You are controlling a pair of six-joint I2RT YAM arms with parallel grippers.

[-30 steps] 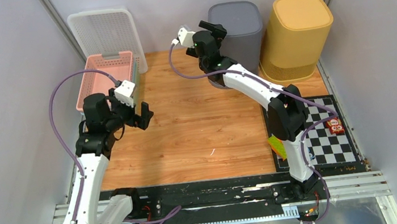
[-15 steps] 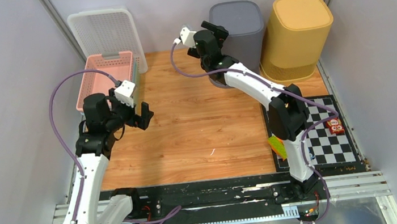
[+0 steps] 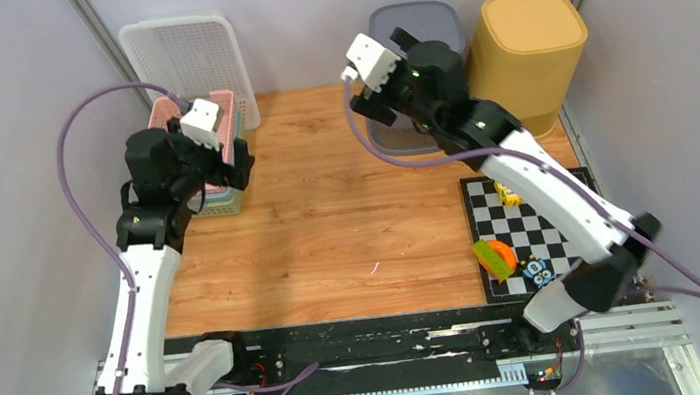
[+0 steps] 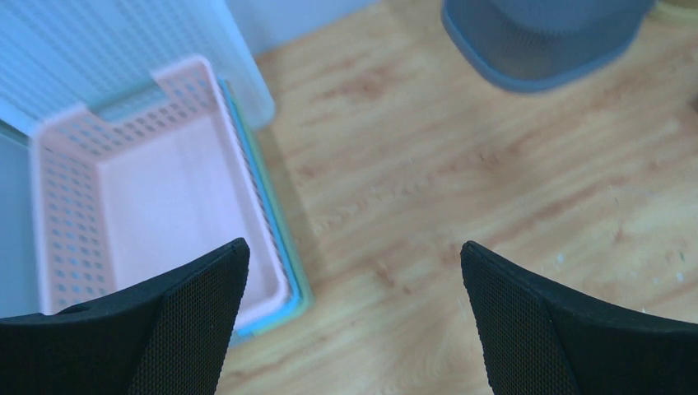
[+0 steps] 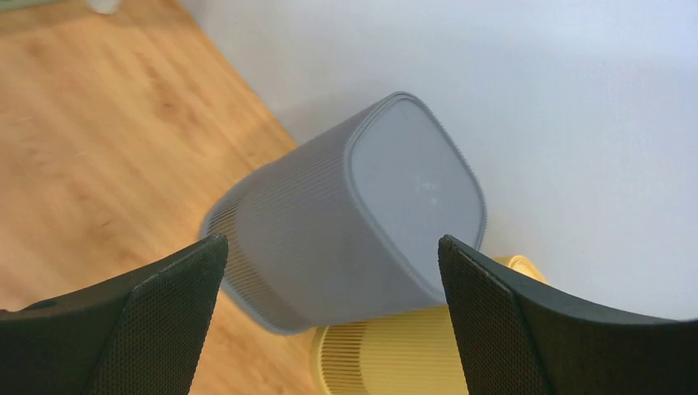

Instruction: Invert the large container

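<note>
Grey container: back of tabletop, just beside yellow container. My right fingers: spread, empty, near it. My left fingers: spread, empty, above pink basket.

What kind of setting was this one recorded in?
Probably a lab robot cell: plain panel walls box in a wooden tabletop, two arms are bolted to a metal rail, and a checkerboard mat lies on the right.

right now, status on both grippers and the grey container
Left gripper open, near pink basket. Right gripper open, facing grey container, no contact. Yellow container close beside it.
</note>
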